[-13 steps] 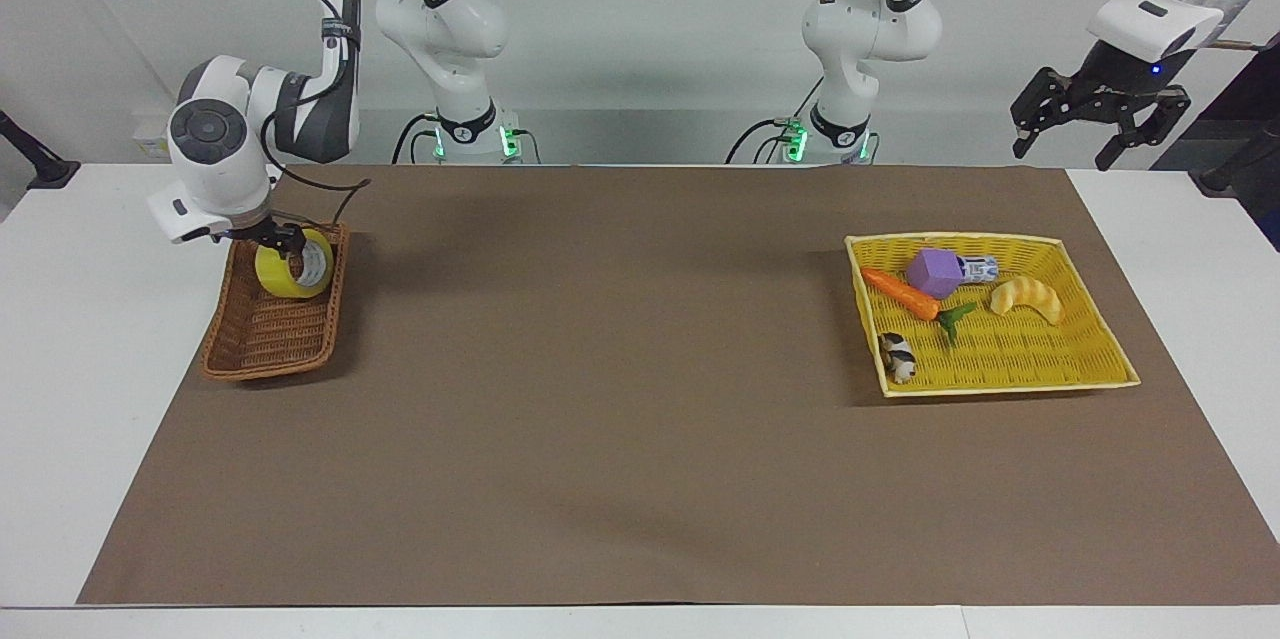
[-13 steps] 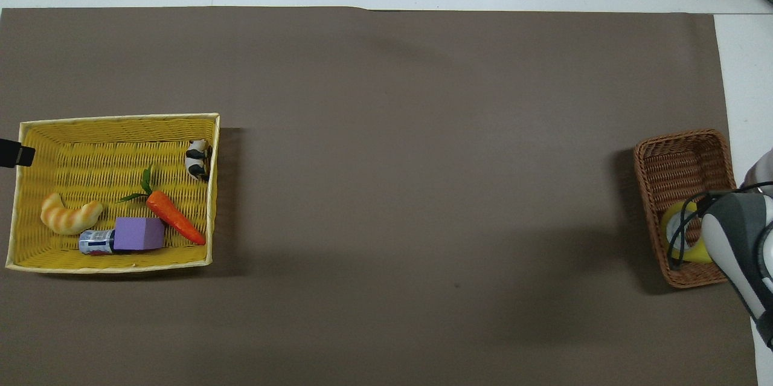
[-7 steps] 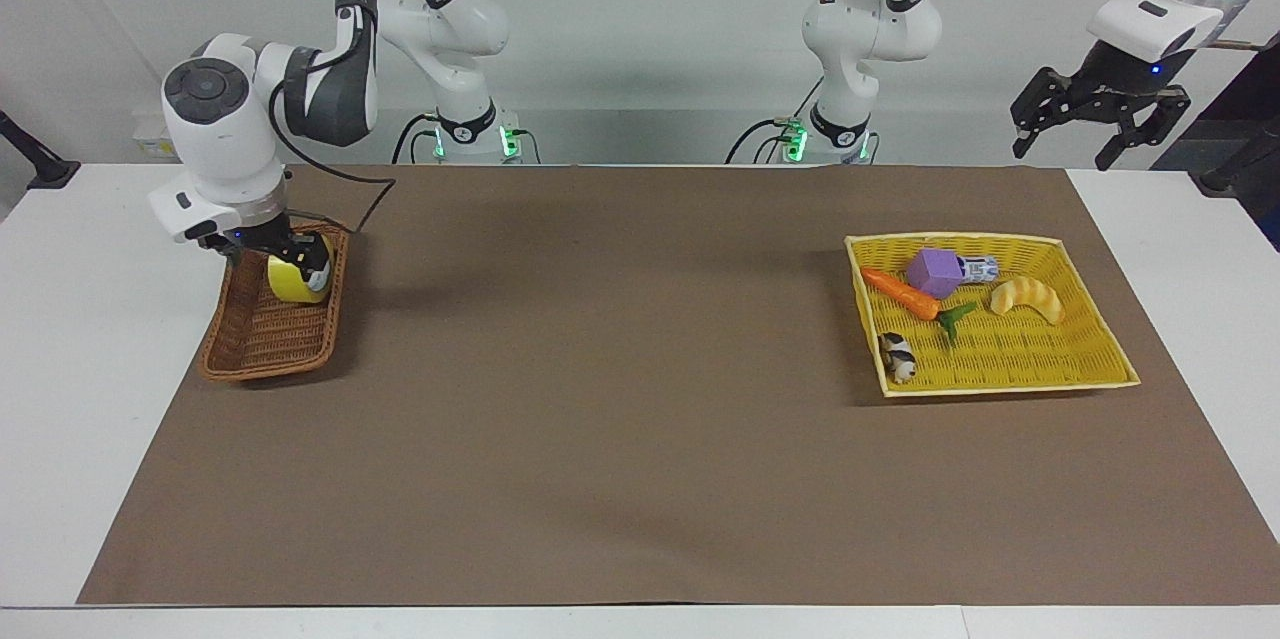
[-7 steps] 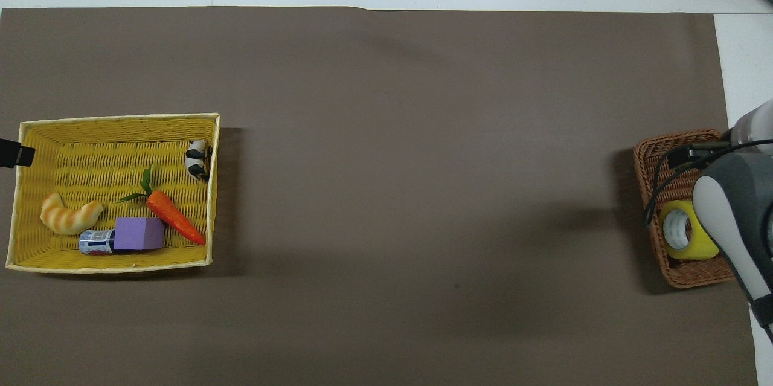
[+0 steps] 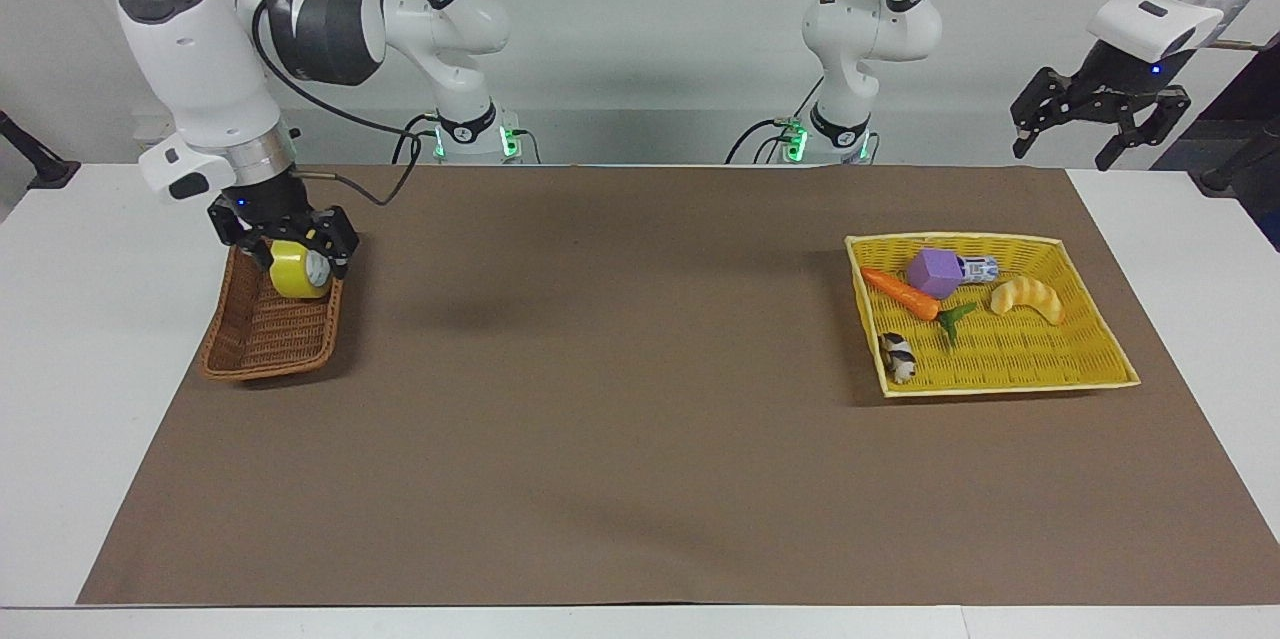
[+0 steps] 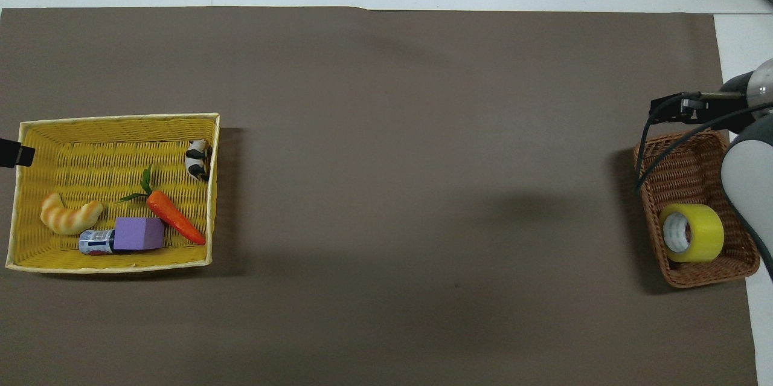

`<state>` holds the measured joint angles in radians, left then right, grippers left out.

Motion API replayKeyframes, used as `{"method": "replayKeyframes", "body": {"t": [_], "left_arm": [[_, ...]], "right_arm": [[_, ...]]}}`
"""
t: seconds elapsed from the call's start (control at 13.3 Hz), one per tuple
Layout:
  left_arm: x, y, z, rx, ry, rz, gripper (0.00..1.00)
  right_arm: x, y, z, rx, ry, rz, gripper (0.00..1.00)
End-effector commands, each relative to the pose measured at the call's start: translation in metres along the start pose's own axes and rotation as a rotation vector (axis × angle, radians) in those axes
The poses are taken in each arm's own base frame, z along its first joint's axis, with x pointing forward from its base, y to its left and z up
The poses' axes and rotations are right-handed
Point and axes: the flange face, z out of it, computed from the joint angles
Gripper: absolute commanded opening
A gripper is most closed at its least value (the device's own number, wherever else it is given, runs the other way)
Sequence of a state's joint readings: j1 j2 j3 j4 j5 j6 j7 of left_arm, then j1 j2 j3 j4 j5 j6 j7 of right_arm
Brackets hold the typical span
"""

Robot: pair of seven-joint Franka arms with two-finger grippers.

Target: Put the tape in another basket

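A wide roll of yellow tape (image 6: 692,232) with a pale grey-white core was seen lying in the end of the small brown wicker basket (image 6: 675,171) nearer to the robots, at the right arm's end of the table. The roll was set on its curved side, its hole and short axis pointed along the table toward the left arm's end.

The right gripper (image 5: 283,237) was moving well above the tape and off to its side, its fingers spread apart and empty. A second earlier it had been down at the roll inside the basket; since then it had been raised clear and the roll left resting.

The left gripper (image 5: 1099,117) was kept waiting, open, in the air off its own end of the table.

Farther along, the yellow basket (image 6: 27,193) held a carrot (image 6: 173,223), a purple block (image 6: 139,233) and a croissant (image 6: 68,215).
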<state>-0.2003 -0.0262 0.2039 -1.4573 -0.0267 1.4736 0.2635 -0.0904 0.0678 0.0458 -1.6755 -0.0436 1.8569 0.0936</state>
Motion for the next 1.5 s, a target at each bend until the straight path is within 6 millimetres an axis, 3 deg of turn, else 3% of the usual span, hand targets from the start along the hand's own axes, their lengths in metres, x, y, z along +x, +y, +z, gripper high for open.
{"method": "replayKeyframes", "body": {"t": [0.0,0.15,0.3,0.6,0.75,1.43], "left_arm": [[-0.005,-0.003,-0.004,0.016,-0.002,0.008,1.0],[-0.005,-0.003,-0.004,0.016,-0.002,0.008,1.0],[-0.005,-0.003,-0.004,0.016,-0.002,0.008,1.0],[-0.005,-0.003,-0.004,0.016,-0.002,0.008,1.0],[-0.005,-0.003,-0.004,0.016,-0.002,0.007,1.0],[-0.003,0.001,-0.005,0.017,0.002,0.013,1.0]], "right_arm": [[0.003,-0.027,-0.011,0.036,-0.011,0.03,1.0],[-0.007,-0.035,-0.02,0.035,-0.06,0.021,1.0],[-0.013,-0.036,-0.045,0.024,-0.103,0.0,1.0],[-0.022,-0.018,-0.058,0.011,-0.191,-0.158,1.0],[-0.025,-0.011,-0.074,0.012,-0.202,-0.165,1.0],[-0.034,-0.012,-0.08,0.02,-0.195,-0.169,1.0]]}}
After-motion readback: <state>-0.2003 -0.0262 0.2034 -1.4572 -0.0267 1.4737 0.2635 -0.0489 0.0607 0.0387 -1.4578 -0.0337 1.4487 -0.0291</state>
